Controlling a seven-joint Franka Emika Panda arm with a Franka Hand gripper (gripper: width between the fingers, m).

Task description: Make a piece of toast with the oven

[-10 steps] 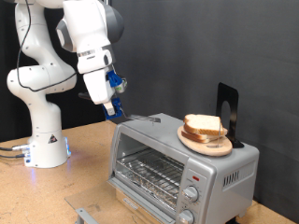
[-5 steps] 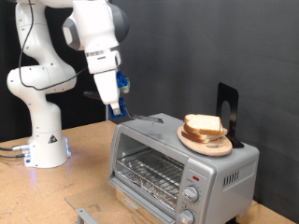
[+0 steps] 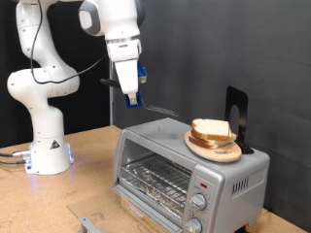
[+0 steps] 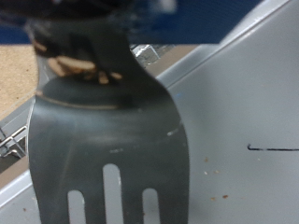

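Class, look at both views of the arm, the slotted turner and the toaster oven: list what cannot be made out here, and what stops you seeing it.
- Gripper jaws: the wrist view blurs them dark; the exterior view shows them too small.
- Spatula: its slotted end is cut off by the wrist view's edge.
- Oven knobs: the lowest is cut off by the exterior view's bottom edge.
- Toast underside: hidden by the wooden plate.

Boxy silver-grey toaster oven (image 3: 190, 167): brushed metal, glass door, wire rack. Round plate (image 3: 213, 148): pale wood. Slotted dark spatula (image 4: 105, 140): smooth, dull sheen. Desk (image 3: 87, 184): matt wood-grain board.
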